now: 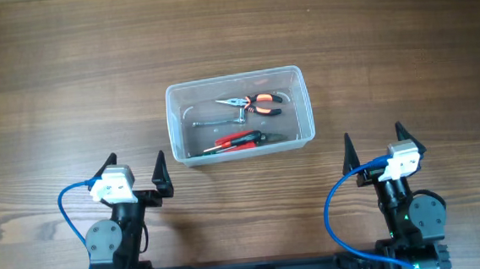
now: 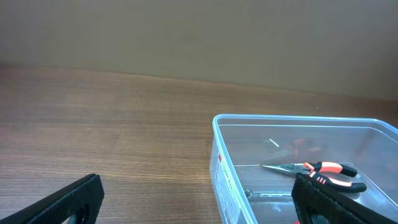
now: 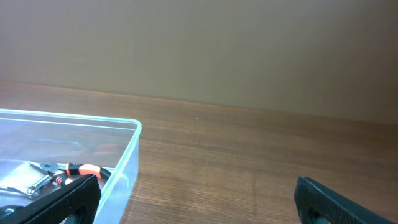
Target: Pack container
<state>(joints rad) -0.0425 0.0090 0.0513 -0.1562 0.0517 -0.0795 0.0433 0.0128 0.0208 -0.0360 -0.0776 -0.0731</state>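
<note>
A: Where is the container (image 1: 171, 122) from each gripper?

B: It is ahead of both and between them: forward and to the right of the left gripper (image 1: 137, 171), forward and to the left of the right gripper (image 1: 376, 146). Neither touches it. Both have their fingers spread wide, with nothing between them

A: What's inside?

B: Orange-handled pliers (image 1: 253, 105) on the side far from the grippers, and a red-handled tool (image 1: 236, 141) on the near side. There is a thin metal piece by the pliers that I can't identify. I see no loose tool on the table (image 1: 50, 80) and no lid, so I judge the packing to be nearly done

A: So what could go wrong?

B: Mostly a knock. With the fingers this wide, a reach forward could clip the near rim with the inner finger. The container looks light and the wood smooth, so I'd expect it to slide or tilt and shift the tools

A: Anything else?

B: The clear wall is hard to read from the wrist views, so a descent could land on the rim instead of inside. Both arms would also reach toward the same spot, and going in together risks them meeting over the container
</note>
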